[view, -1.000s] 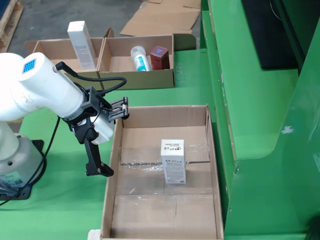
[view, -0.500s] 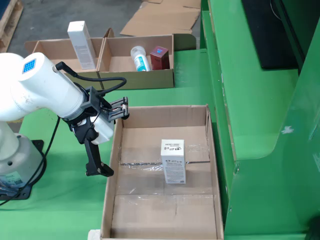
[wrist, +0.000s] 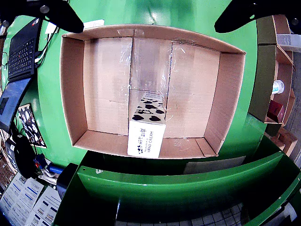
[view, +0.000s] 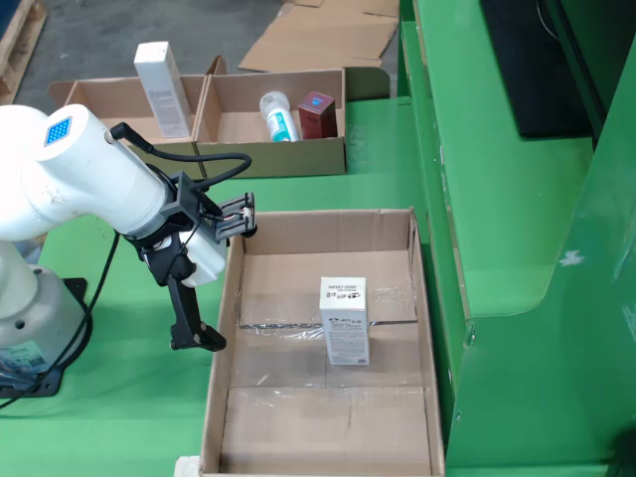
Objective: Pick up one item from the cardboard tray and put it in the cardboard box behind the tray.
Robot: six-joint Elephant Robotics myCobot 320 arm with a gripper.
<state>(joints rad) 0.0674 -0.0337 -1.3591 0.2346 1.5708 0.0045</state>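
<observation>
You see the white hand-cream carton [view: 344, 320] standing upright mid-floor in the open cardboard box [view: 224, 338]. The cardboard tray [view: 278, 154] beyond holds a tall white carton [view: 163, 89], bottle [view: 278, 115] and red carton [view: 318, 114].

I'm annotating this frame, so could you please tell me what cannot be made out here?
- Gripper: fixed view leaves finger spacing unclear; wrist view cuts the fingers at the top edge.
- Hand cream box: small print too tiny.
- Tray: near wall hides the item bases; bottle label illegible.
</observation>
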